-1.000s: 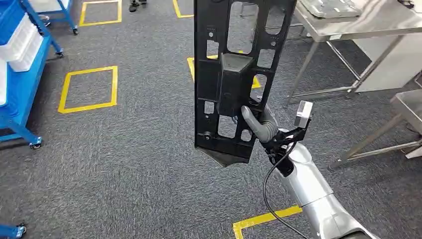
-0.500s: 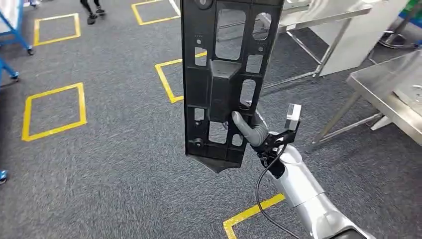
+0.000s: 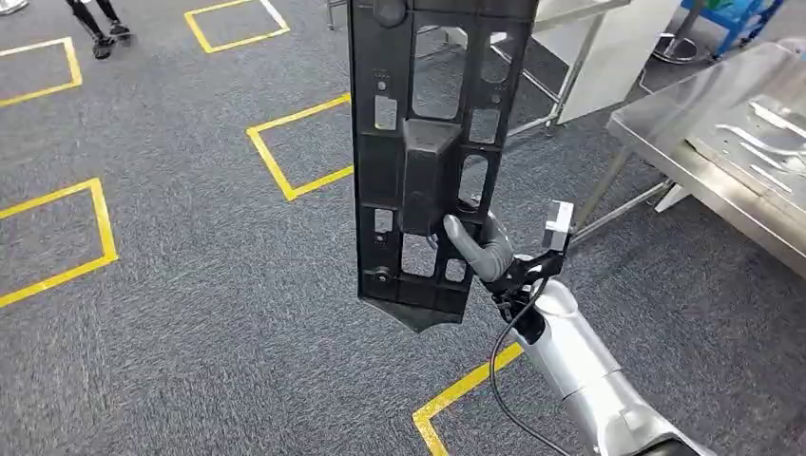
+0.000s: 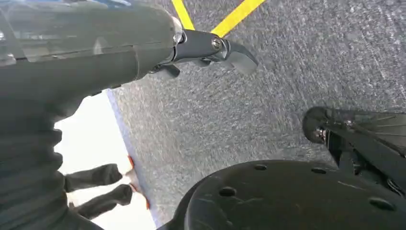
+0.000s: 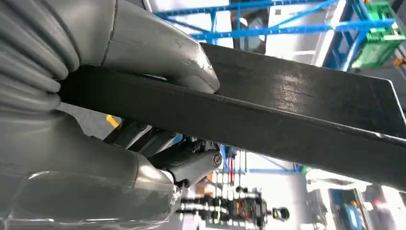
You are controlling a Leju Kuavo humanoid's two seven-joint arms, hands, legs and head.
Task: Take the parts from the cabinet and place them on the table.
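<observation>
1. The right hand (image 3: 480, 249) grips a long black plastic part (image 3: 428, 142) near its lower end; the grey thumb lies across the front face beside the raised central block, and the right wrist view shows the thumb (image 5: 163, 52) pressed on one side of the panel (image 5: 297, 115) with the darker fingers (image 5: 191, 163) on the other side; the part is clamped between them.
2. The part is held upright in the air above the floor, tilted slightly; it is a flat panel with many rectangular cut-outs and a pointed lower tip, and its upper end runs past the picture's top edge.
3. The left hand (image 4: 143, 52) hangs over the grey carpet (image 4: 287, 72); its dark fingers (image 4: 225, 50) are slightly curled and apart, with nothing in them.
4. The floor (image 3: 190, 313) is grey carpet marked with yellow taped squares (image 3: 295, 147); one yellow corner lies just below the silver right arm (image 3: 589, 380).
5. A steel surface (image 3: 665, 142) stands at the right, on slanted legs; light flat pieces (image 3: 770, 142) lie toward its far right edge; the held part is well apart from it, over bare carpet.
6. A second steel table (image 3: 570, 14) stands behind the part, partly hidden by it, with a white cabinet or panel (image 3: 618, 57) under it.
7. A person's feet (image 3: 100, 33) show at the top left corner of the floor, well apart from the robot.
</observation>
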